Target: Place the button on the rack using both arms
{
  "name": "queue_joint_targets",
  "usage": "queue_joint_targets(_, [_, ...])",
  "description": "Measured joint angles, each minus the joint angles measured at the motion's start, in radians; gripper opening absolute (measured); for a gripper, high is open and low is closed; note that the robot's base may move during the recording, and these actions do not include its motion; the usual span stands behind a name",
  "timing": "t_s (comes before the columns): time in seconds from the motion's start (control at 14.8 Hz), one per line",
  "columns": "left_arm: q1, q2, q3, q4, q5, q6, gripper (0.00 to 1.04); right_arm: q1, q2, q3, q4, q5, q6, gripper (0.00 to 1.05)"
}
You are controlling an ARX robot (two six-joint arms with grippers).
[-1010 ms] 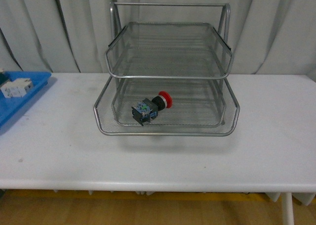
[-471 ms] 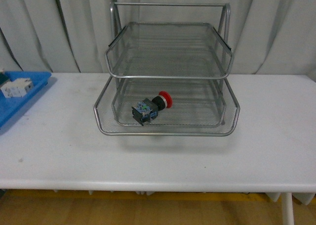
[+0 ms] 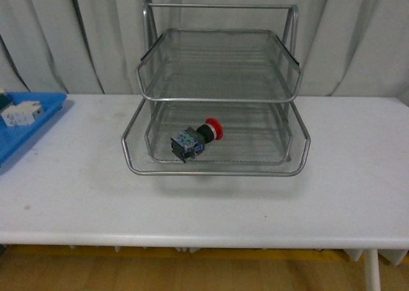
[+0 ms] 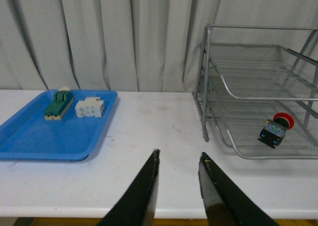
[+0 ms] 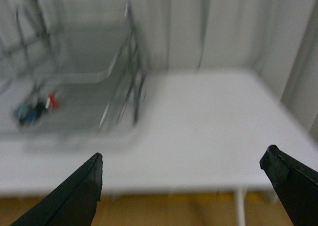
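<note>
The button (image 3: 195, 139), with a red cap and a black body, lies on its side in the pulled-out lower tray of the silver wire rack (image 3: 220, 93). It also shows in the left wrist view (image 4: 276, 128) and, blurred, in the right wrist view (image 5: 35, 108). Neither arm shows in the front view. My left gripper (image 4: 179, 157) is open and empty over the table's near edge, well short of the rack (image 4: 258, 87). My right gripper (image 5: 184, 161) is wide open and empty, back from the table's edge, with the rack (image 5: 99, 62) off to one side.
A blue tray (image 4: 54, 126) at the table's left holds a green-and-cream block (image 4: 58, 105) and a white block (image 4: 89, 107); its corner shows in the front view (image 3: 29, 121). Grey curtains hang behind. The white table (image 3: 204, 201) ends close in front.
</note>
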Motion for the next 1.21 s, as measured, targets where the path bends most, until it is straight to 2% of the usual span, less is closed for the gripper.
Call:
queue_joint_targets(0.07, [0.000, 0.000, 0.000, 0.000, 0.000, 0.000, 0.36, -0.039, 0.077, 0.061, -0.175, -0.101, 0.018, 0.98])
queue_joint_targets(0.13, [0.000, 0.000, 0.000, 0.001, 0.001, 0.000, 0.48, -0.058, 0.273, 0.153, -0.231, -0.147, 0.047, 0.98])
queue_joint_targets(0.27, [0.000, 0.000, 0.000, -0.001, 0.000, 0.000, 0.73, 0.010, 0.536, 0.303, -0.160, -0.148, 0.060, 0.98])
queue_joint_targets(0.4, [0.000, 0.000, 0.000, 0.000, 0.000, 0.000, 0.97, 0.072, 0.850, 0.415, -0.172, -0.133, 0.116, 0.98])
queue_joint_targets(0.61, [0.000, 0.000, 0.000, 0.000, 0.000, 0.001, 0.98, 0.225, 1.231, 0.537, -0.122, -0.113, 0.182, 0.96])
queue_joint_targets(0.81, [0.000, 0.000, 0.000, 0.000, 0.000, 0.001, 0.98, 0.337, 1.540, 0.687, -0.066, -0.077, 0.256, 0.60])
queue_joint_targets(1.14, [0.000, 0.000, 0.000, 0.000, 0.000, 0.001, 0.98, 0.473, 1.883, 0.996, -0.093, -0.049, 0.355, 0.01])
queue_joint_targets(1.21, [0.000, 0.000, 0.000, 0.000, 0.000, 0.000, 0.98, 0.481, 1.939, 1.056, -0.106, -0.034, 0.362, 0.02])
